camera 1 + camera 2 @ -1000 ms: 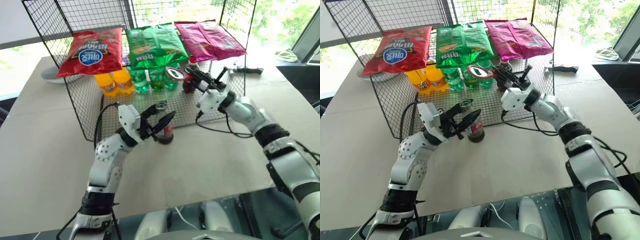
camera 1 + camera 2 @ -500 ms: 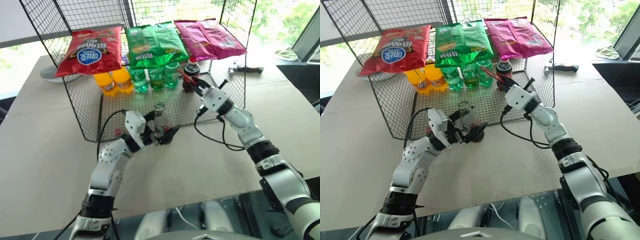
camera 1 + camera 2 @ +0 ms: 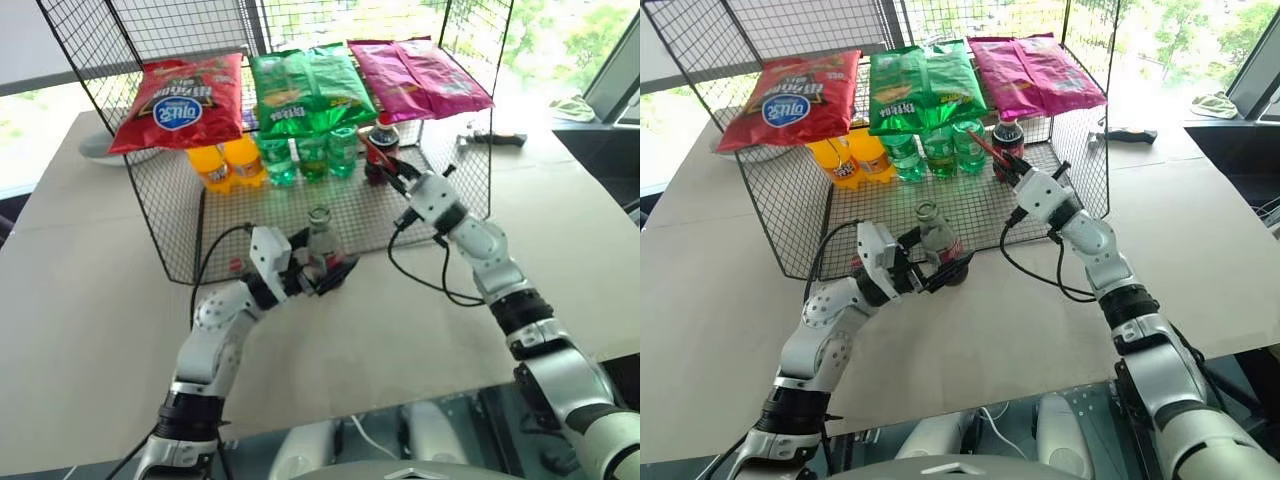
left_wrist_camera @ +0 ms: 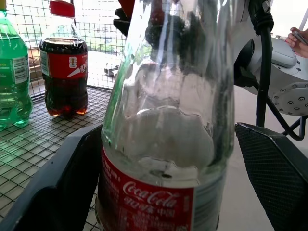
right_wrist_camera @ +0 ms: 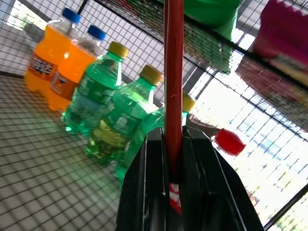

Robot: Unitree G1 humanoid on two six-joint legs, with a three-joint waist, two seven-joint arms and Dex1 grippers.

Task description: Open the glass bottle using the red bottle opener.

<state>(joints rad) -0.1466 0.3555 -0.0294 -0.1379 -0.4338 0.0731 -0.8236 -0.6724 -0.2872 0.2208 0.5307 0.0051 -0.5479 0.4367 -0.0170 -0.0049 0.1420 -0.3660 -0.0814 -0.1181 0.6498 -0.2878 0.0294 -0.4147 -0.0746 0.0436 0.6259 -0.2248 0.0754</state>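
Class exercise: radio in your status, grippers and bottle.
Left gripper open around glass bottle, cap off. Right gripper shut on red bottle opener. Nothing between them.

Clear glass bottle [image 4: 166, 125] – red label band, red bottle opener [image 5: 173, 86], green bottles [image 5: 108, 120], black wire-grid rack [image 3: 160, 220]

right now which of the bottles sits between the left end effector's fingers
The glass bottle, the slim clear one with a red label standing at the rack's front edge. The green, orange and plastic cola bottles all stand at the back of the rack.
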